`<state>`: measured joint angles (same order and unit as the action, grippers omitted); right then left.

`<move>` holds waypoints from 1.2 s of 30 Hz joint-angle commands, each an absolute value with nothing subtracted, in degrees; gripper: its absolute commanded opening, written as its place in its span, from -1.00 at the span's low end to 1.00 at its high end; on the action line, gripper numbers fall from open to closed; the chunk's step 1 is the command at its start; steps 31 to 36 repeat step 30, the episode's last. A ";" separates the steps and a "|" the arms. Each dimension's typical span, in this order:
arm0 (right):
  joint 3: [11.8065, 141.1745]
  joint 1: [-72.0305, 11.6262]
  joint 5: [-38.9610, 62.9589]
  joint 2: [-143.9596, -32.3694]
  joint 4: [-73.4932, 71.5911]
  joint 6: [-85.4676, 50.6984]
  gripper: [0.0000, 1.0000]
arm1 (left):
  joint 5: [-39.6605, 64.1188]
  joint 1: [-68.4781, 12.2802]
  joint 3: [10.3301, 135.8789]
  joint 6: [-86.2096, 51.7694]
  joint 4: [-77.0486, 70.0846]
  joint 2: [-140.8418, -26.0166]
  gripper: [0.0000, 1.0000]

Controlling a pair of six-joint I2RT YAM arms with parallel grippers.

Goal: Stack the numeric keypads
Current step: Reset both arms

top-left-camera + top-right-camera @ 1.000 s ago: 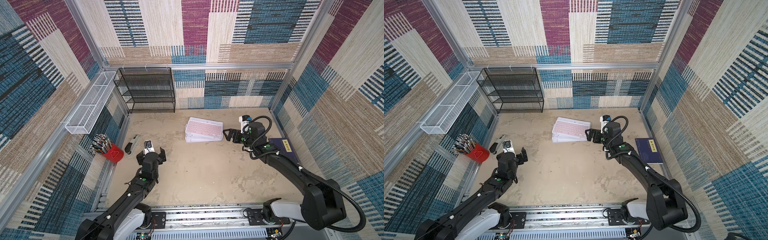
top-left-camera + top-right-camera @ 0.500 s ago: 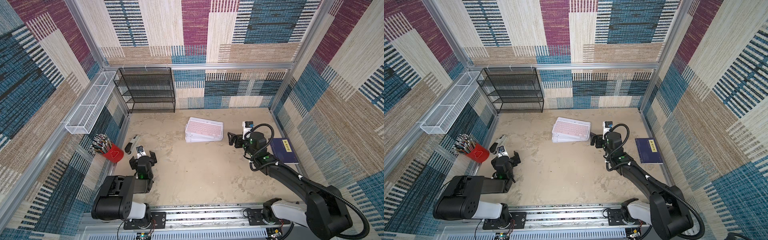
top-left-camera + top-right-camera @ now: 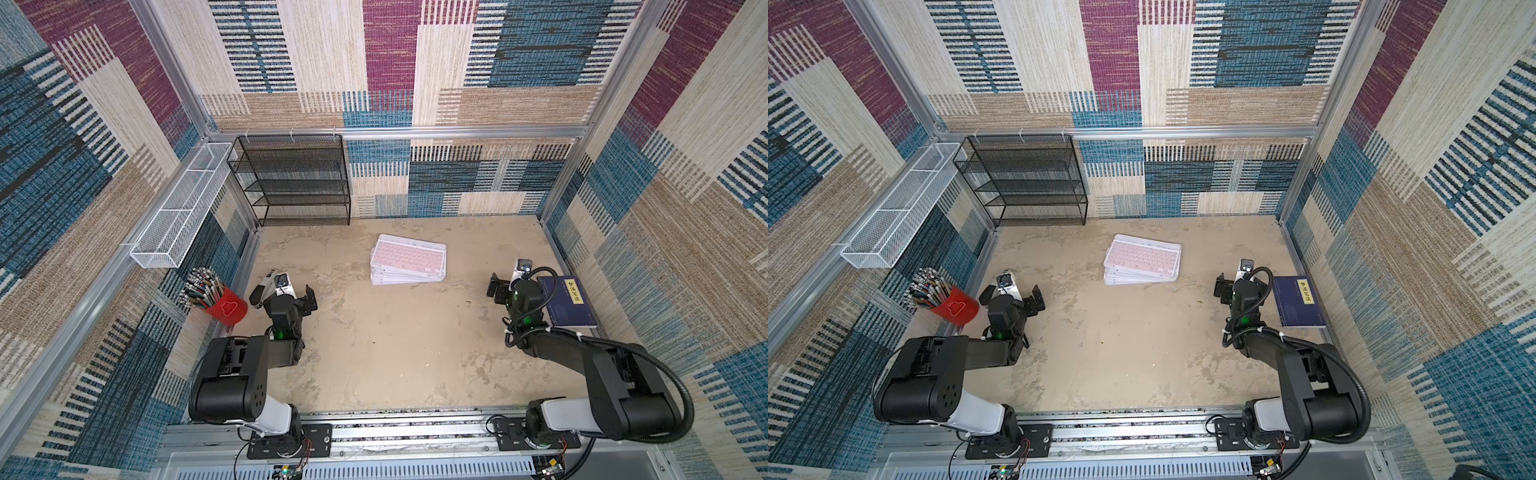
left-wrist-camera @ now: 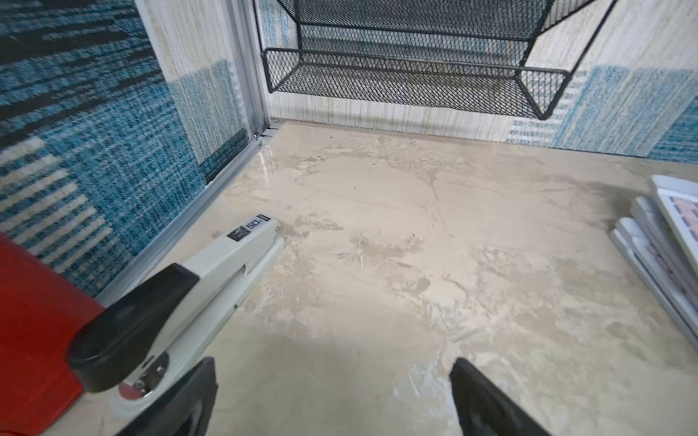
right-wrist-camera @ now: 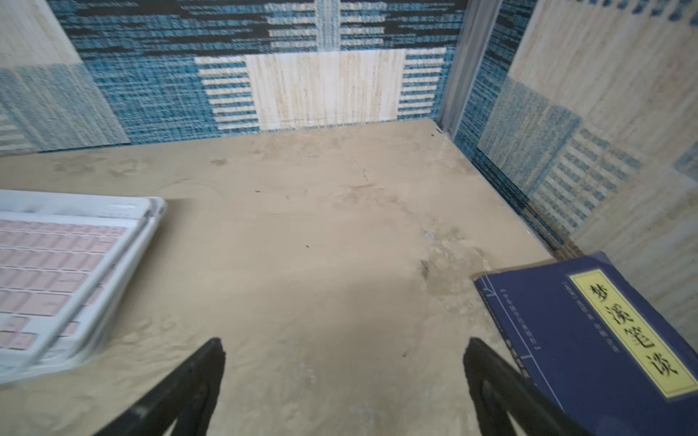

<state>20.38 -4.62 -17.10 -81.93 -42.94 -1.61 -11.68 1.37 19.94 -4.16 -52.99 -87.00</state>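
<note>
Keypads piled up, both grippers set well apart from them.
The keypads [image 3: 409,259] are stacked at 12 o'clock on the table [image 3: 395,353], pink keys uppermost. The left gripper [image 4: 332,377] is seen at 9 o'clock beside the stapler [image 4: 170,298], the right gripper [image 5: 345,347] at 3 o'clock beside the book [image 5: 589,339]; both pairs of jaws are spread wide over bare table.

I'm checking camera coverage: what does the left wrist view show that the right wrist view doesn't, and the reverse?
Only the left wrist view shows the stapler, the red cup and the black mesh rack. Only the right wrist view shows the dark blue book. Both show the stack of keypads, the beige table, and an open, empty tool: the left tool and the right tool.
</note>
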 commanded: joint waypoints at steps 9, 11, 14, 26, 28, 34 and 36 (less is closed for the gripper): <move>11.79 -0.51 -3.56 -88.14 -74.26 0.86 0.99 | -10.18 1.41 22.51 -3.34 -49.37 -87.54 0.98; 11.39 -0.48 -3.53 -88.70 -76.31 0.93 0.99 | -10.03 1.40 22.46 -3.25 -49.69 -87.60 0.99; 11.96 -0.44 -3.43 -87.96 -73.99 0.94 0.99 | -9.67 1.32 22.98 -3.01 -48.86 -87.63 0.98; 12.00 -0.44 -3.34 -87.80 -73.46 0.97 0.99 | -9.34 1.14 25.07 -2.46 -46.12 -88.81 0.98; 12.03 -0.44 -3.34 -87.80 -73.47 0.97 0.99 | -9.25 1.14 24.64 -2.54 -46.50 -88.44 0.98; 12.02 -0.44 -3.34 -87.74 -73.44 0.97 0.99 | -8.98 1.02 23.75 -2.39 -47.76 -87.99 0.98; 12.02 -0.44 -3.34 -87.74 -73.44 0.97 0.99 | -8.98 1.02 23.75 -2.39 -47.76 -87.99 0.98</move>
